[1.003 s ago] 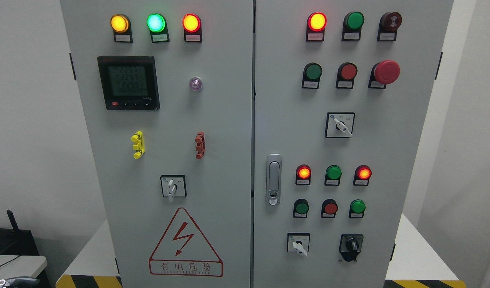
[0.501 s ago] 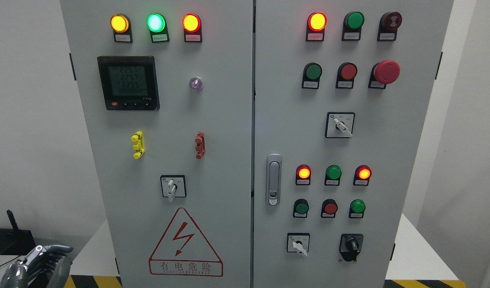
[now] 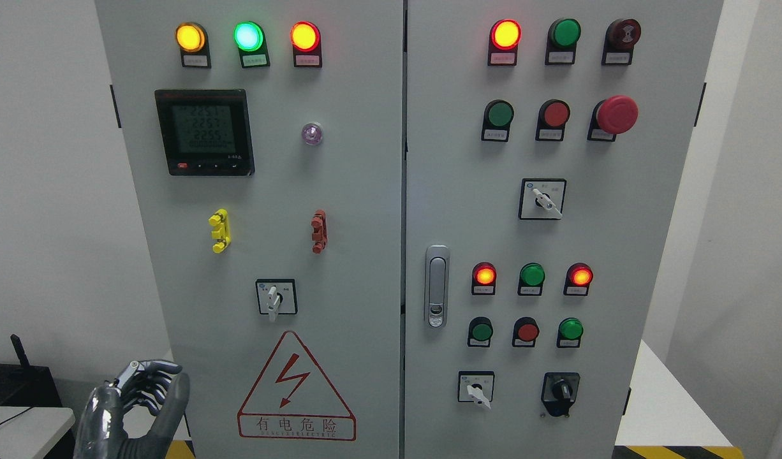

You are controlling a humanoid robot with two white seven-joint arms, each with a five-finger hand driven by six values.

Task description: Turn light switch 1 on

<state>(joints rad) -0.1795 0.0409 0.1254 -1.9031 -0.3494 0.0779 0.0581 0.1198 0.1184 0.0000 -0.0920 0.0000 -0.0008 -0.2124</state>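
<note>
A grey electrical cabinet (image 3: 340, 191) with two doors fills the head view. The left door carries a white-handled rotary switch (image 3: 275, 297) above a red warning triangle (image 3: 295, 389). Three more rotary switches sit on the right door: one mid-height (image 3: 542, 199), a white one low down (image 3: 476, 387) and a black one (image 3: 560, 389) beside it. I cannot tell which is light switch 1. My left hand (image 3: 139, 398) rises at the lower left, in front of the left door's edge, fingers loosely bent and holding nothing. It is well below and left of the left-door switch. The right hand is out of view.
Lit yellow, green and red lamps (image 3: 248, 36) top the left door above a digital meter (image 3: 204, 131). The right door has push buttons, a red mushroom stop button (image 3: 616, 115) and a metal door latch (image 3: 436, 286). A white table (image 3: 659, 401) with hazard striping holds the cabinet.
My left hand has come up from the bottom left corner and moved right, toward the left door's lower edge. The cabinet's switches and lamps are unchanged.
</note>
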